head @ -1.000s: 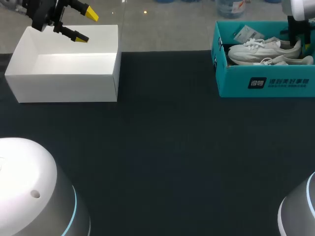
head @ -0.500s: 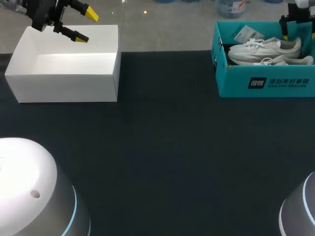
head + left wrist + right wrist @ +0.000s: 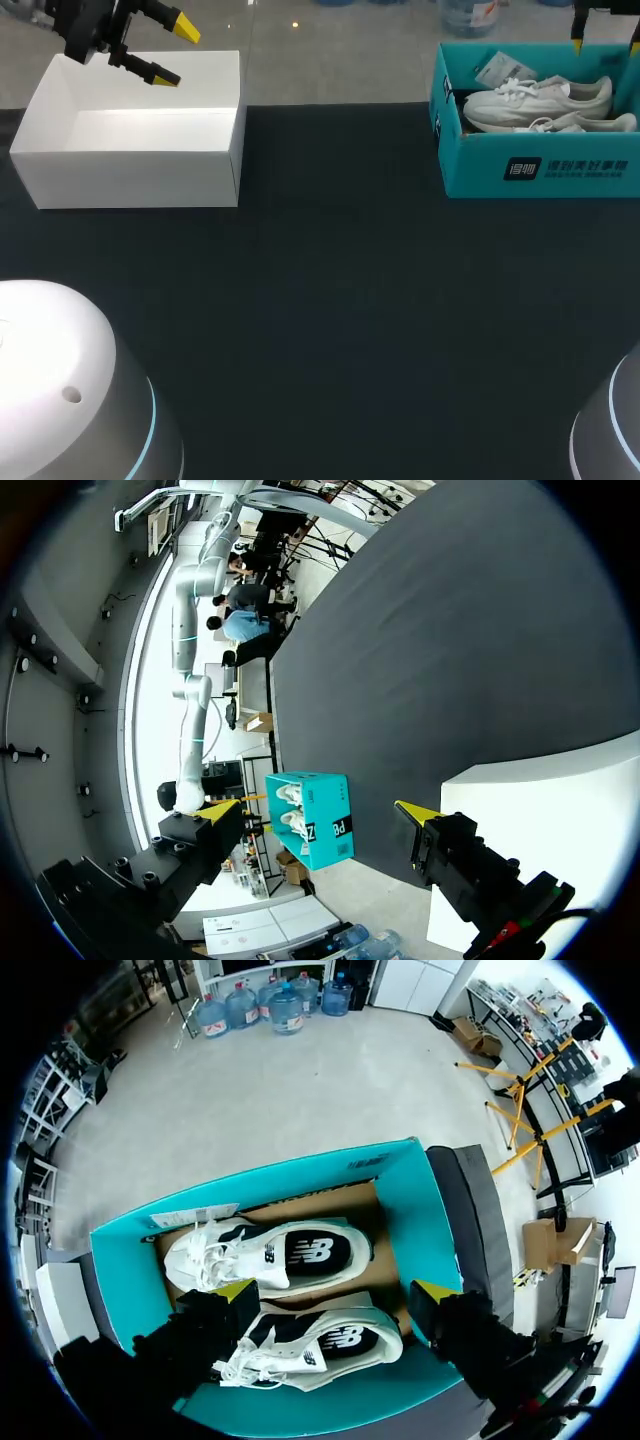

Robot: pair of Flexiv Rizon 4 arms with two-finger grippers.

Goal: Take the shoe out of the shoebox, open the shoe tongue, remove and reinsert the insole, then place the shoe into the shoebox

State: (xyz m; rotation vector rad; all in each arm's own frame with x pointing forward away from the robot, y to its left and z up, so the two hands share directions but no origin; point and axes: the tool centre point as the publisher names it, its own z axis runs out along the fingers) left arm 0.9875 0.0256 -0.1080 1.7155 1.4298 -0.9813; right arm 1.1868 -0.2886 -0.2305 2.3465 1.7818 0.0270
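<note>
Over the last second the right pincer (image 3: pixel 606 30) has risen from low among the shoes, by the heel of the upper one, to well above the far rim of the teal cardboard shoebox (image 3: pixel 480 165), and it comes up with nothing: its yellow-tipped fingers stand apart over the box with no shoe between them. Both white fabric lace-up sneakers with dark side logos (image 3: pixel 270 1255) stand on their soles inside the box, one alongside the other on the brown liner, with a paper tag tucked at the box's end near the toes. That fits either a reach that came away without a grasp or a shoe set back down and let go; these views cannot settle which. The left pincer (image 3: pixel 163 50) has not moved, hanging with fingers apart over the far wall of the white open-topped cardboard box (image 3: pixel 130 160) at the opposite far corner of the dark counter (image 3: pixel 330 330). There is white print on the shoebox's front wall and a small tag inside, too small to make out reliably.
</note>
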